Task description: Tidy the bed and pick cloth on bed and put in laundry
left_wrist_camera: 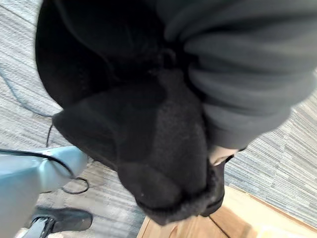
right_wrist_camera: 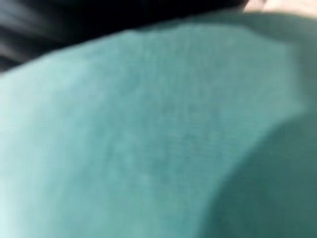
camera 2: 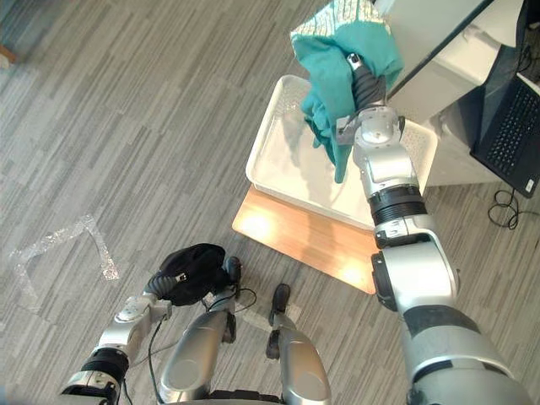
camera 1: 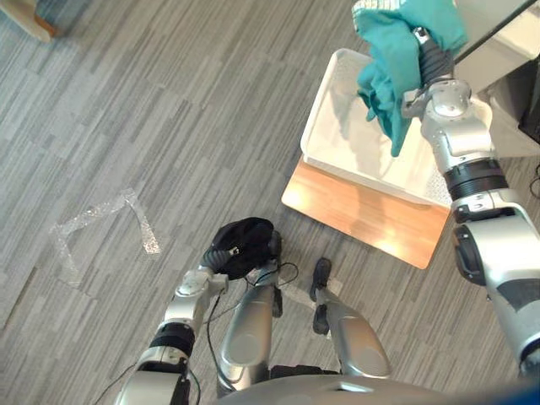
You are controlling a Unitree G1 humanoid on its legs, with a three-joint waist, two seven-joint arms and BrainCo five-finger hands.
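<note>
- Floor [camera 1: 169,110]: grey carpet, streaked plank pattern.
- Laundry basket [camera 1: 354,143]: white, rectangular, shallow, perforated walls; stands on the board.
- Board [camera 1: 371,215]: flat pale wood, rectangular.
- Teal cloth [camera 1: 396,51]: soft knit, bunched, hanging above the basket from the raised right hand [camera 1: 432,52], which it wraps; grip cannot be told.
- Black cloth [camera 1: 245,240]: fleecy, balled over the low left hand [left_wrist_camera: 237,74]; grip cannot be told.
- Tape [camera 1: 139,219]: clear, crinkled strips on the carpet.

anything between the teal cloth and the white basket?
Nothing visible. The teal cloth hangs at the right hand above the white basket, whose open top is unobstructed. The black cloth sits low, well clear of the basket.
</note>
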